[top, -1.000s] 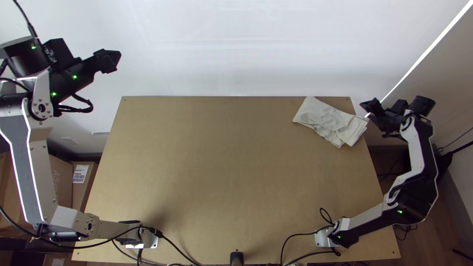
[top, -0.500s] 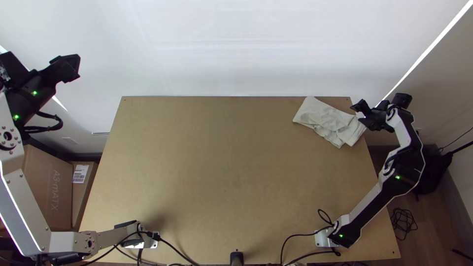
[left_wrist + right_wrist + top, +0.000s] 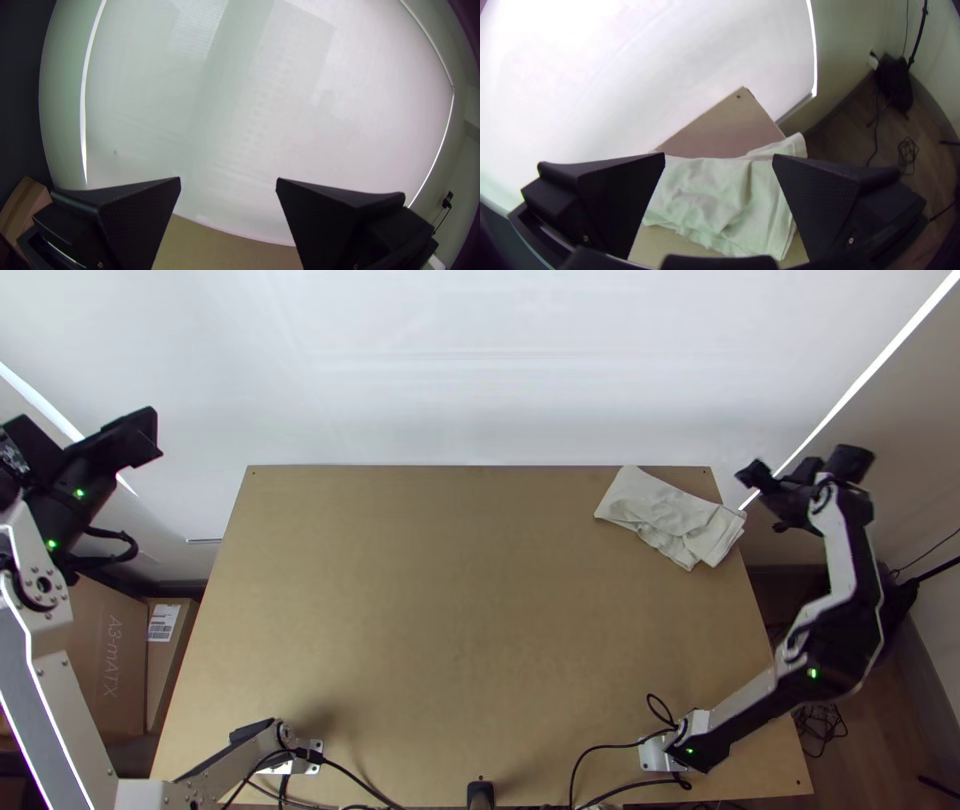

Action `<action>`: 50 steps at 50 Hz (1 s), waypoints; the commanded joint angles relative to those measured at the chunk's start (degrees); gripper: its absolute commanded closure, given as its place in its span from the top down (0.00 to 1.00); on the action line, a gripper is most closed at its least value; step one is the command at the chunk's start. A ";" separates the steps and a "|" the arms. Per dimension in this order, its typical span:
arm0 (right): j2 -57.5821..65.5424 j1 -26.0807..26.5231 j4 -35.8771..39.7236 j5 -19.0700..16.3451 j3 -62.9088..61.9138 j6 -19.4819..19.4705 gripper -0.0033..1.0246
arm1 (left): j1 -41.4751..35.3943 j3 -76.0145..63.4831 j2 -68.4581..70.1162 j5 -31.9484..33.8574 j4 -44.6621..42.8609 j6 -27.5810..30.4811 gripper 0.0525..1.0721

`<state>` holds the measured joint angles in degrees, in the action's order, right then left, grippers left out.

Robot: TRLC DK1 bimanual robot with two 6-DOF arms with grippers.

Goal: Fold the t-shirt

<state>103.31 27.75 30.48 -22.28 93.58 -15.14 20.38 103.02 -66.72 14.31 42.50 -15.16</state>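
Note:
A white t-shirt [image 3: 668, 516], folded into a wrinkled bundle, lies at the table's far right corner. Just off the table's right edge, apart from the cloth, is my right gripper [image 3: 757, 477]. In the right wrist view the t-shirt [image 3: 720, 200] shows beyond the gap of my right gripper [image 3: 719, 157], which stands open and holds nothing. My left gripper [image 3: 148, 438] is past the table's left side, far from the cloth. The left wrist view shows my left gripper [image 3: 228, 180] open, with wide-apart fingers and nothing between them.
The wooden table [image 3: 440, 600] spreads between the two arms, with cables at its near edge. A white wall [image 3: 480, 370] rises behind it. Cardboard boxes [image 3: 110, 660] stand on the left, and a coiled cable [image 3: 820, 728] lies on the floor at right.
The left gripper has shifted left and somewhat nearer. The right gripper moved in over the cloth's edge, then back out to the right. The t-shirt lies as before.

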 commanded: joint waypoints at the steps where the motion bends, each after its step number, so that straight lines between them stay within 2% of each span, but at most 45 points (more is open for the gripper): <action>1: -12.96 -0.94 -1.21 0.05 -3.40 3.18 0.96 | -0.08 -6.61 5.72 0.02 -4.27 0.83 0.96; 8: -26.67 -1.47 -2.18 0.13 -5.78 4.06 0.96 | 0.10 -16.98 13.11 -0.15 -12.35 0.74 0.96; 13: -37.04 -3.67 -1.56 0.05 -9.47 3.53 0.96 | 0.27 -24.45 19.08 -1.65 -17.10 0.92 0.96; 25: -58.57 -9.99 5.03 1.10 -20.28 3.97 0.96 | 0.27 -45.72 37.54 -5.87 -32.04 4.70 0.96; 30: -65.60 -10.26 6.00 1.19 -24.23 6.35 0.96 | 0.80 -54.86 45.98 -7.80 -39.34 6.11 0.96; 39: -73.78 -8.94 10.92 2.95 -28.98 7.49 0.96 | 3.88 -63.91 56.96 -7.71 -41.71 6.28 0.96; 41: -77.55 -8.06 9.60 3.83 -31.97 7.31 0.96 | 4.14 -65.84 59.16 -7.71 -41.97 6.19 0.96; 50: -101.90 -6.74 -9.12 4.62 -52.45 7.49 0.96 | 4.67 -74.28 66.89 -7.80 -40.74 5.67 0.96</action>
<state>13.41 20.82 27.49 -17.91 49.69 -8.27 24.27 32.16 -2.46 6.79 1.02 -10.00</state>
